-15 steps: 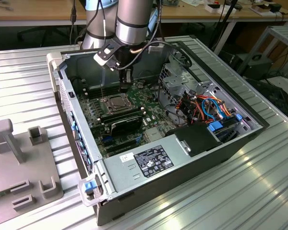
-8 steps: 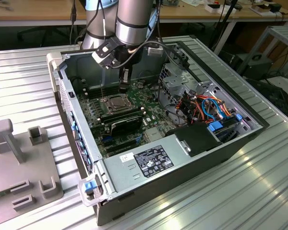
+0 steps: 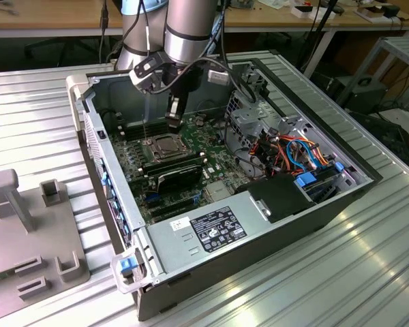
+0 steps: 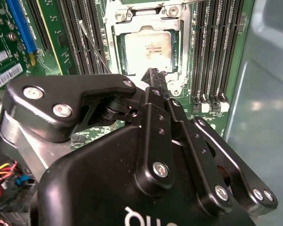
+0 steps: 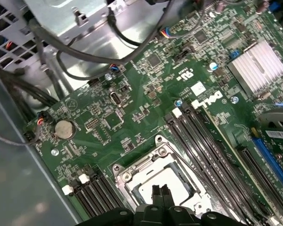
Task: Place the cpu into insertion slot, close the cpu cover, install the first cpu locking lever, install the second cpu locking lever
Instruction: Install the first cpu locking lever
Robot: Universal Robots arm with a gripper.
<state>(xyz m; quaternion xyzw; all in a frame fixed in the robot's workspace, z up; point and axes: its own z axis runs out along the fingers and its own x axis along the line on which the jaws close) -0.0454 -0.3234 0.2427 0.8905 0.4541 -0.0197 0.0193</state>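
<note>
The gripper (image 4: 153,75) hangs just above the insertion slot (image 3: 165,144), its fingers pressed together and seemingly empty; the cpu (image 4: 148,48) sits seated in the slot, framed by the cpu cover (image 4: 144,15) lying flat; in the exterior view, a thin locking lever (image 3: 144,129) stands upright at the slot's ten o'clock.

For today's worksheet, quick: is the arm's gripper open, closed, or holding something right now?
Gripper: closed, fingertips together, nothing visibly held, close by the cpu cover.
</note>
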